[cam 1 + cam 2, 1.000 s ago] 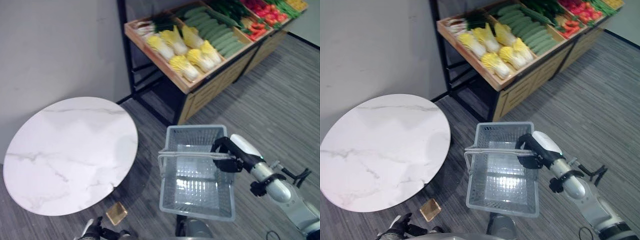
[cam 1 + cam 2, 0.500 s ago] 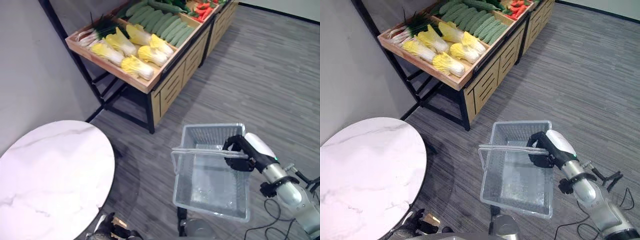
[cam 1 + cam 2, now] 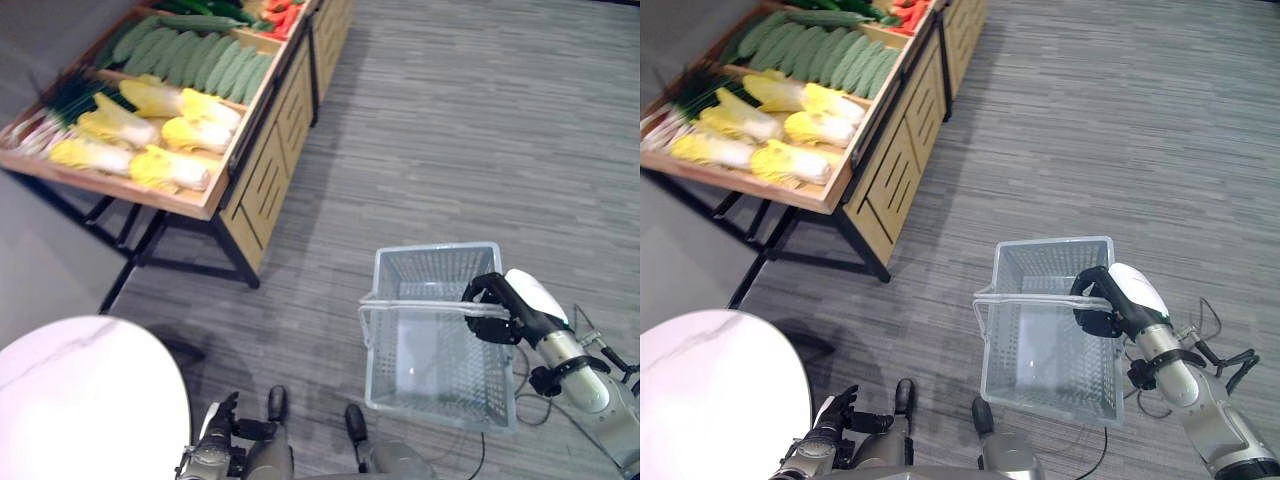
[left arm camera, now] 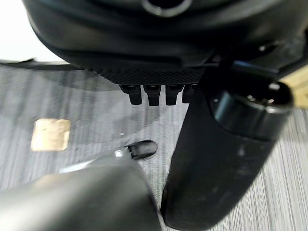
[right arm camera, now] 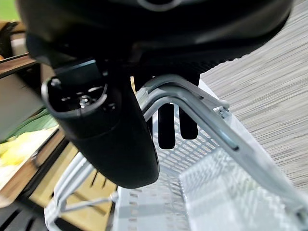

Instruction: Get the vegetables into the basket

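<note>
1. One grey mesh basket (image 3: 440,340) is hanging over the striped floor (image 3: 480,130), with nothing lying inside it
2. The right hand (image 3: 1102,305) is gripping the basket's two raised handles (image 5: 192,103), its fingers curling over them; the right wrist view is showing the thumb and the fingers on either side of the bars
3. The left hand (image 3: 830,420) is showing low at the bottom edge, beside the round white counter (image 3: 80,400); in the left wrist view its fingers (image 4: 154,91) are spread open and holding nothing
4. One wooden produce stand (image 3: 250,170) is standing well apart from the basket, at the upper left
5. The vegetables are all lying on that stand: about six yellow-and-white cabbages (image 3: 150,135) in the nearest bin, a row of pale green cucumbers (image 3: 190,60) behind them, too tightly packed for a sure count
6. Dark green leaves (image 3: 65,95) are lying at the stand's left end, and red vegetables (image 3: 280,15) are getting cut off by the top edge, so their number cannot be told
7. One small tan square (image 4: 50,134) is lying on the floor
</note>
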You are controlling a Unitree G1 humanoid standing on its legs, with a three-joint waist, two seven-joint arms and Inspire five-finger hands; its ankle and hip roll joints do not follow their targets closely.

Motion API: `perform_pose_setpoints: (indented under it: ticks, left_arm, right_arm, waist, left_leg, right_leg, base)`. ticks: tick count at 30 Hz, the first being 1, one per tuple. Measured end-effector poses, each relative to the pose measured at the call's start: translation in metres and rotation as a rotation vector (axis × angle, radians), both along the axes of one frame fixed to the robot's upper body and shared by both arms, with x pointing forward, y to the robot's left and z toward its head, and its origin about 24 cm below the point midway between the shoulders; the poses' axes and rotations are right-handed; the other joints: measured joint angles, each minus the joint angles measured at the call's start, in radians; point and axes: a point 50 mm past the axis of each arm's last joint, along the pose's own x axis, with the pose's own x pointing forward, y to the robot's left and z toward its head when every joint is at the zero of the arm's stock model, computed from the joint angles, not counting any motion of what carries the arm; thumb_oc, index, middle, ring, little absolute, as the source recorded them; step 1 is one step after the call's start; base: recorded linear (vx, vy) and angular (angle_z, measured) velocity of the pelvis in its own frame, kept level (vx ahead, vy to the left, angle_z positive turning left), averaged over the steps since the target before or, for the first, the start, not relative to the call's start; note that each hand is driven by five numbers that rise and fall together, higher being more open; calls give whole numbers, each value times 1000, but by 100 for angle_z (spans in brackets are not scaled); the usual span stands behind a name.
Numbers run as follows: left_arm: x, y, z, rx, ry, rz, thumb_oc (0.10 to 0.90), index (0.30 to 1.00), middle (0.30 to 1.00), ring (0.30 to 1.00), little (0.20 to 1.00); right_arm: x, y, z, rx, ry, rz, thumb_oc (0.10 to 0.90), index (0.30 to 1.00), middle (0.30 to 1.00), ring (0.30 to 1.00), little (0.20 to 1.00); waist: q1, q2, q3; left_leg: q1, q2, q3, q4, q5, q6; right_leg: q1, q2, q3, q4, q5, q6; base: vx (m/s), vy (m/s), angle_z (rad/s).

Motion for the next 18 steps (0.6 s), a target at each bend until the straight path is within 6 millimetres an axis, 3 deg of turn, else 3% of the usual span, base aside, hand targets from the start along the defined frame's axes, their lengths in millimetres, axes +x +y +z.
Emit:
perform_pose_setpoints:
  ticks: [1, 3, 9, 16, 18]
  left_arm:
    - [-1, 0, 0, 1, 6, -3, 900, 1000, 1000, 1000, 1000]
    - [2, 3, 1, 15, 11, -24, 900, 1000, 1000, 1000, 1000]
    - [3, 16, 4, 51, 14, -47, 900, 1000, 1000, 1000, 1000]
    - [-2, 28, 5, 91, 37, -65, 900, 1000, 1000, 1000, 1000]
    - [-4, 32, 6, 96, 43, -52, 900, 1000, 1000, 1000, 1000]
  right_arm:
    - [0, 1, -1, 6, -2, -1, 400, 300, 300, 300, 300]
    - [-2, 8, -7, 44, 1, 0, 400, 300, 300, 300, 300]
    - [-3, 16, -13, 84, 0, 0, 400, 300, 300, 300, 300]
    - [1, 24, -15, 106, -24, 10, 400, 300, 300, 300, 300]
    - [1, 30, -18, 123, -20, 17, 400, 300, 300, 300, 300]
  waist:
    - [-5, 3, 2]
    - [9, -26, 18]
    - [13, -31, 20]
    - [12, -55, 29]
    - [14, -61, 32]
  left_leg:
    - [19, -6, 2, -24, 20, 28]
    - [40, -46, 68, -18, 17, 82]
    - [71, -116, 128, -18, -13, 123]
    - [75, -123, 219, -19, -38, 137]
    - [75, -107, 255, -24, -39, 143]
  right_leg:
    - [2, -3, 11, 0, -6, 9]
    - [-16, -46, 18, 31, -17, 41]
    - [-21, -119, 13, 56, -38, 100]
    - [-70, -123, 66, 74, -27, 135]
    - [-94, -115, 53, 87, -16, 149]
  base:
    - [91, 231, -32]
    - [92, 254, -65]
    - [18, 214, -31]
    - [-46, 93, -41]
    - [-32, -39, -51]
